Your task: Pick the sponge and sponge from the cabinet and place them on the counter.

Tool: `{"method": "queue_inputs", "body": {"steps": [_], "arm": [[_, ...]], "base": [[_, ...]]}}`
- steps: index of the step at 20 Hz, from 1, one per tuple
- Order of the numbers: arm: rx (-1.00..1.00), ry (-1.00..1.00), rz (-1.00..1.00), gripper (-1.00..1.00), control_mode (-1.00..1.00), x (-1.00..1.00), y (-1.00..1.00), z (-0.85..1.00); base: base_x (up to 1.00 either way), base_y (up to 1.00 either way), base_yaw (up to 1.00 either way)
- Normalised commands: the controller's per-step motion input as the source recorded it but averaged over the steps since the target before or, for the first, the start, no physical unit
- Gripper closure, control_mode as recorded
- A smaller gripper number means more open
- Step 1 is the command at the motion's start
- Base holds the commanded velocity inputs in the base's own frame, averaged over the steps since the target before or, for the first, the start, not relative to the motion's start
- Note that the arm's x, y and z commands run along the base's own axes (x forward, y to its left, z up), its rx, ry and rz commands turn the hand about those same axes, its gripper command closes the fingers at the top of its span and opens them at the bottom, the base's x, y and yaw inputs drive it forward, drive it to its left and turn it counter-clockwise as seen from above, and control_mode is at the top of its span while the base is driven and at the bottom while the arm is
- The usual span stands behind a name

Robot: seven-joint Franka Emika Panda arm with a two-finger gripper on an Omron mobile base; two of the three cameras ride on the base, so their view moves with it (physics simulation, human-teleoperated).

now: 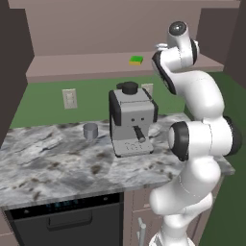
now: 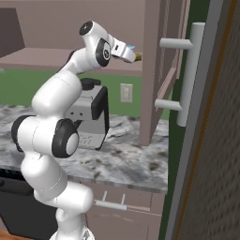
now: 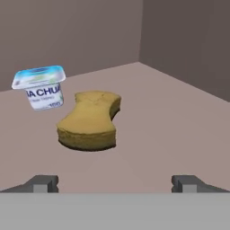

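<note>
We're lined up on the tan sponge (image 3: 90,120)

Our gripper (image 3: 116,183) hangs wide open and empty; the sponge lies on the cabinet shelf (image 3: 179,117) just ahead, slightly left, long axis running away from us.

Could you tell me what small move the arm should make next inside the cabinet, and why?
Probably ease the gripper forward and slightly left, so that the tan sponge sits between its fingers, then close. The fingers stand wide apart with nothing between them, and the sponge lies flat on the cabinet shelf just ahead, a little left of centre. The white cup beside it should be left alone.
</note>
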Motion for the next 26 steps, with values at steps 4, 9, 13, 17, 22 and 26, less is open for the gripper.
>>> {"method": "queue_inputs", "body": {"steps": [4,9,13,17,22,26], "arm": [[-0.01,0.02,0.03,-1.0,-1.0,0.2,0.0,0.0],[-0.02,0.03,0.03,-1.0,-1.0,0.2,0.0,0.0],[-0.03,0.03,0.01,-1.0,-1.0,0.2,-0.02,0.0],[-0.03,0.06,0.0,-1.0,-1.0,0.08,-0.16,-0.01],[0.0,0.07,-0.02,-1.0,-1.0,0.0,-0.17,-0.1],[0.0,0.03,-0.05,-1.0,-1.0,0.01,-0.03,-0.1]], "base": [[0.0,0.0,0.0],[0.0,0.0,0.0],[0.0,0.0,0.0],[0.0,0.0,0.0],[0.0,0.0,0.0],[0.0,0.0,0.0]]}}
